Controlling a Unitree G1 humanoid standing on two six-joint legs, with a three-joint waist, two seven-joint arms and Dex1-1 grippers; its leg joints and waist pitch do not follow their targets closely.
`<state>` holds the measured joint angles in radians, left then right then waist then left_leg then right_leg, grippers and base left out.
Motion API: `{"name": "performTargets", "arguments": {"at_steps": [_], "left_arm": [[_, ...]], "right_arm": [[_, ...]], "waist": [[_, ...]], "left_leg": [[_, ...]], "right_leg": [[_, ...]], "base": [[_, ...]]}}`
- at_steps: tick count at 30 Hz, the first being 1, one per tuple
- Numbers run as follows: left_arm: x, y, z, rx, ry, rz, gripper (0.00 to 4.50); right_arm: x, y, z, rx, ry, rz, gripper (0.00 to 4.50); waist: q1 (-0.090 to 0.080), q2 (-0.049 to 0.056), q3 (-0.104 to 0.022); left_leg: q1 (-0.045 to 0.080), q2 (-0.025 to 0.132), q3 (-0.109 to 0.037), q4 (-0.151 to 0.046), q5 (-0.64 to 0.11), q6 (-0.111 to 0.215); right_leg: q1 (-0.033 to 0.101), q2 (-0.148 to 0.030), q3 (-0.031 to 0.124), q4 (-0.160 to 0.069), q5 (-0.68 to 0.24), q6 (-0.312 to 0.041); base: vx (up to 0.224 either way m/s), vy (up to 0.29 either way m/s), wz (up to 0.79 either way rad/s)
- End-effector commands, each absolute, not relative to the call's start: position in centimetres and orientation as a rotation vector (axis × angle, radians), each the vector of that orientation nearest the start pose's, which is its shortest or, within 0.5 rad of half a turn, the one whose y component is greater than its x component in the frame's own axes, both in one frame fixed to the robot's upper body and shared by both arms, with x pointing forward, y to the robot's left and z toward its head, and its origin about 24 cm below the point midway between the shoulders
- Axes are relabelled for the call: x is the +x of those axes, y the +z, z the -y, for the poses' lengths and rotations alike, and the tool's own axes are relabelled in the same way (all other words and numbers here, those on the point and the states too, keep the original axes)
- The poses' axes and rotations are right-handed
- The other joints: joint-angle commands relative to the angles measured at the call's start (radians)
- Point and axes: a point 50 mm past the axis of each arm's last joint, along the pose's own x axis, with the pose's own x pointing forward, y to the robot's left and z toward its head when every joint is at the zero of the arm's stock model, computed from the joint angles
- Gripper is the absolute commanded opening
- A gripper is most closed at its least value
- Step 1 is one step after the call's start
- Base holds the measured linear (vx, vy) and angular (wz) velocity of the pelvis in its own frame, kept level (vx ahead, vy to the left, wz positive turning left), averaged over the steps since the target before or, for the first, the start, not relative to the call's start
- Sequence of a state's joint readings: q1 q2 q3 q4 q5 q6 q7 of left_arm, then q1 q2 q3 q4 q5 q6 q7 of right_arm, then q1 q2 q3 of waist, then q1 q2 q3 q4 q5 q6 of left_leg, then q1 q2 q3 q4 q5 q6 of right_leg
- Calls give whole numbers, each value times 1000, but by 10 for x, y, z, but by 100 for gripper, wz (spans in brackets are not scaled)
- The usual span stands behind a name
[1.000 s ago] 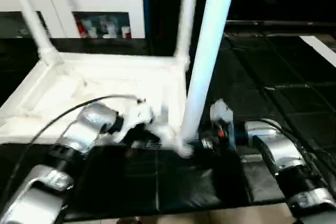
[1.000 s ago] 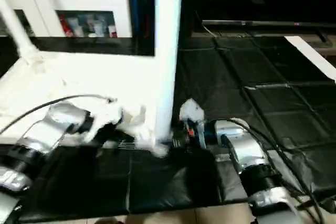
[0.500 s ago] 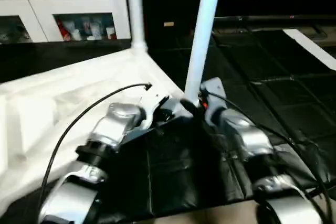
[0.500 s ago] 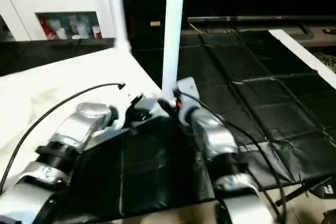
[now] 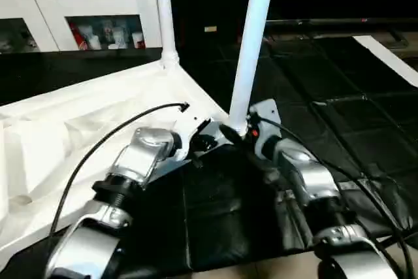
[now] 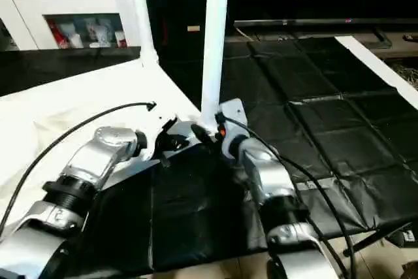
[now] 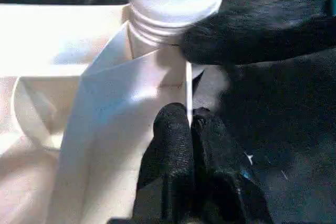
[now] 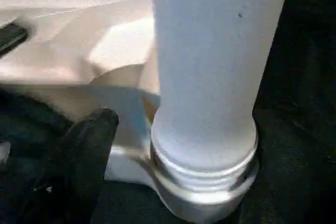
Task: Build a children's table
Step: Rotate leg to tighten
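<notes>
The children's table top point(image 5: 78, 122) lies upside down on the black mat. Two white legs stand upright in its corner sockets, a far leg point(image 5: 163, 11) and a near leg point(image 5: 251, 44). My left gripper point(image 7: 189, 129) is shut, its fingertips pressed together against the thin wall at the near corner. My right gripper point(image 5: 236, 133) is at the base of the near leg point(image 8: 210, 77) and is open. One black finger point(image 8: 89, 150) stands a little apart from the leg's threaded end point(image 8: 202, 166); the other is hidden behind the leg.
A white cabinet point(image 5: 91, 11) with glass doors stands at the back left. The black mat point(image 5: 326, 83) spreads to the right, with a white strip point(image 5: 392, 57) at its far right. A black cable point(image 5: 98, 148) arcs over my left forearm.
The camera has swung since a second ago, shifting the whole picture. Both grippers stay at the near corner by the leg's base. Over the last half second little has moved.
</notes>
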<state>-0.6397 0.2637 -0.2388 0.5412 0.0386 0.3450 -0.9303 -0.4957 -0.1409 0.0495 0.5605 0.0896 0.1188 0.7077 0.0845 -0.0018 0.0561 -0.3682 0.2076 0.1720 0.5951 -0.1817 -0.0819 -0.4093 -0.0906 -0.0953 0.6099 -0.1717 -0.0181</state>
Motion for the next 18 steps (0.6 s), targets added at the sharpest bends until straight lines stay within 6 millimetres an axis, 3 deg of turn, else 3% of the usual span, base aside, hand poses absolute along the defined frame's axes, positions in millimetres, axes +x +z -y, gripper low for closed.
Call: {"name": "performTargets", "arguments": {"at_steps": [1,3,6,14,18], "left_arm": [[337,83,-107,378,-1138,-353,0],[331,84,-119,420,-1237,-367,0],[326,84,-124,449,-1314,-380,0],[309,78,-140,515,-1547,-442,0],[305,77,-143,541,-1583,-457,0]], "right_arm": [[318,49,102,-48,966,-171,441],[315,52,121,-73,1023,-168,441],[313,54,129,-94,1074,-179,441],[301,58,140,-195,1312,-208,441],[300,58,139,-232,1363,-217,441]], "waist": [[4,9,-75],[5,5,-72],[10,3,-69],[32,5,-73],[36,5,-71]], "left_leg": [[7,20,-2,-68,-163,56],[9,20,0,-69,-194,52],[16,24,-1,-72,-219,43],[11,28,1,-70,-193,45],[12,27,1,-71,-209,38]], "right_leg": [[64,-57,51,-64,-136,-220],[64,-55,52,-68,-170,-218],[58,-56,52,-73,-229,-211],[60,-57,52,-61,-174,-228],[58,-59,52,-65,-211,-224]], "base": [[0,0,0],[0,0,0],[0,0,0],[0,0,0],[0,0,0]]}}
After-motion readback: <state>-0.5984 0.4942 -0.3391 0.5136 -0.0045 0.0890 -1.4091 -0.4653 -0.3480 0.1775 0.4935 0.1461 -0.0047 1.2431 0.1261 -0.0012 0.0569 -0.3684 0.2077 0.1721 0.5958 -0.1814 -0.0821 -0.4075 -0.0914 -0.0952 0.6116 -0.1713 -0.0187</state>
